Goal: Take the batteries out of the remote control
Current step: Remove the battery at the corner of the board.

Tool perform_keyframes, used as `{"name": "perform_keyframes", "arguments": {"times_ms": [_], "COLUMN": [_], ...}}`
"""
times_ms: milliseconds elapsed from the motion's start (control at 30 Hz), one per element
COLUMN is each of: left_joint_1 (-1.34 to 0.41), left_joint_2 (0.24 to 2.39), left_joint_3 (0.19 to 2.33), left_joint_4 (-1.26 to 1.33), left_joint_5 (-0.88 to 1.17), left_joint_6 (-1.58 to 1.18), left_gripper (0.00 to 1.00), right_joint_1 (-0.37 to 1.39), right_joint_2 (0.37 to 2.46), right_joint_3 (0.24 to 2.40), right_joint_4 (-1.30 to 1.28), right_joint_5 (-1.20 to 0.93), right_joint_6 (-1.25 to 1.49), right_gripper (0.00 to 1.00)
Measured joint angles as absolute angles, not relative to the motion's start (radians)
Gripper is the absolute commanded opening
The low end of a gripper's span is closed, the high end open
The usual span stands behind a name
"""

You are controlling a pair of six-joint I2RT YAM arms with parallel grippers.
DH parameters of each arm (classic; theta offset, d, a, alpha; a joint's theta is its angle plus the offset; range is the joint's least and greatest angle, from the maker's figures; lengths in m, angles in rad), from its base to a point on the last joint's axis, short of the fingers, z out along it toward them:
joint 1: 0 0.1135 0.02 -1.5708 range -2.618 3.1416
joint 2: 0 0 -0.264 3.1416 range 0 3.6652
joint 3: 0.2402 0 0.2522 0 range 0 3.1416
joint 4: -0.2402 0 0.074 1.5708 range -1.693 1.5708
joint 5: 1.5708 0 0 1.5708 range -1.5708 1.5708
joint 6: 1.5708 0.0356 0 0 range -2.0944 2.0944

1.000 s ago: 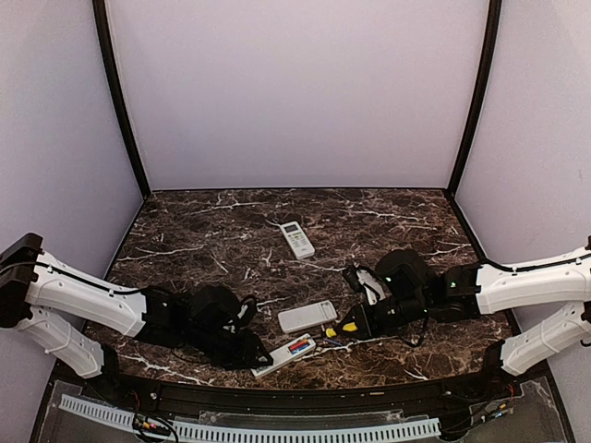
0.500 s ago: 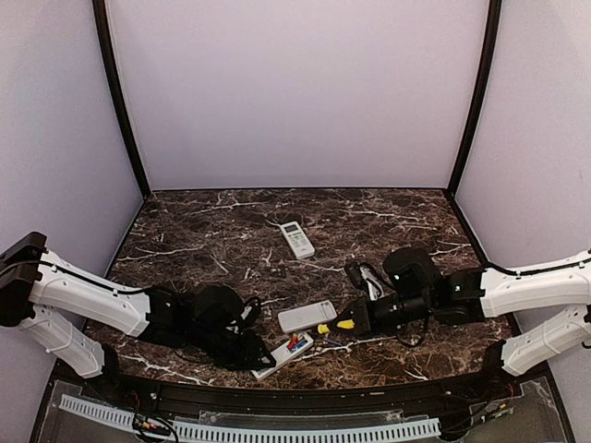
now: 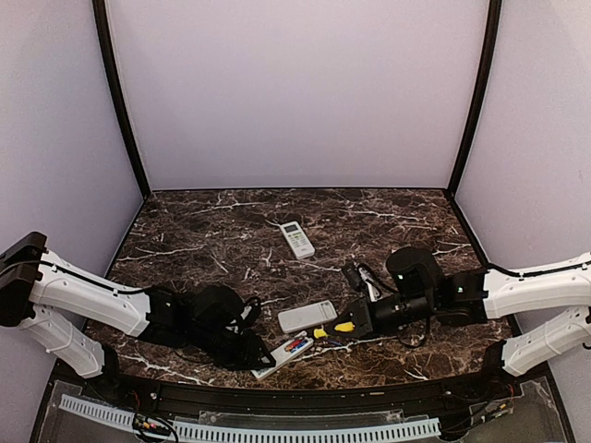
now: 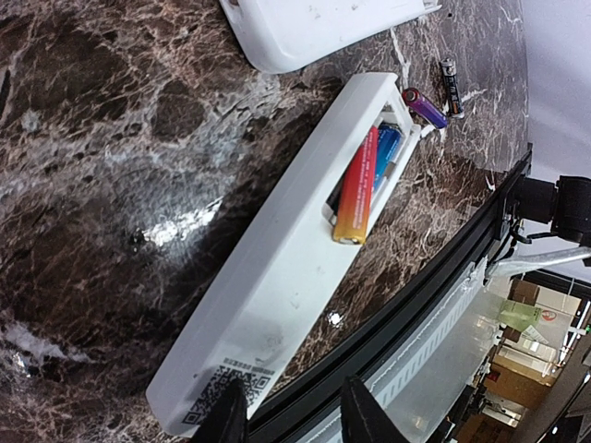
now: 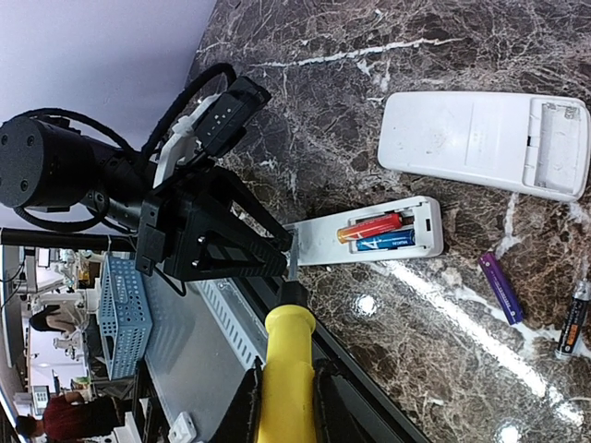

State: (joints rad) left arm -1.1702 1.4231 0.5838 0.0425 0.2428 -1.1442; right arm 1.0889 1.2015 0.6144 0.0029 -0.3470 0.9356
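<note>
A white remote control [image 3: 283, 355] lies face down near the table's front edge, its battery bay open. In the bay sit a red-orange battery [image 4: 356, 189] [image 5: 369, 227] and a blue battery [image 4: 386, 148] [image 5: 383, 243]; the red-orange one sticks up at one end. My left gripper [image 4: 291, 420] [image 3: 251, 353] is shut on the remote's label end, one fingertip [image 4: 231, 415] over the QR label. My right gripper [image 5: 286, 392] [image 3: 362, 320] is shut on a yellow-handled screwdriver [image 5: 288, 355] [image 3: 343, 326]. The screwdriver's shaft points at the remote's held end.
A second white remote [image 3: 307, 317] [image 5: 480, 143] lies face down with its bay empty, just behind the first. A third remote [image 3: 296, 239] lies face up farther back. A loose purple battery [image 5: 501, 288] and a black one [image 5: 572, 321] rest on the marble. The table's black front rail [image 3: 295, 392] is close by.
My right arm has swung the screwdriver left, bringing its tip closer to the front remote. The left gripper and the remote have barely moved.
</note>
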Motion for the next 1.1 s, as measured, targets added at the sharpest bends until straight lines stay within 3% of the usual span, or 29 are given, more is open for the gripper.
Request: {"name": "perform_keyframes", "arguments": {"times_ms": [367, 1100], "left_joint_1": [-1.170, -1.170], "left_joint_2": [1.423, 1.423], "left_joint_3": [0.583, 0.584], "left_joint_4": [0.043, 0.041], "left_joint_5": [0.242, 0.241], "left_joint_6": [-1.143, -1.134], "left_gripper": [0.33, 0.33], "right_joint_1": [1.090, 1.090], "right_joint_2": [1.206, 1.319], "right_joint_3": [0.650, 0.717], "right_joint_4": [-0.164, -0.189], "right_joint_5": [-0.250, -0.200], "right_joint_6": [0.927, 0.879], "right_gripper": [0.00, 0.00]}}
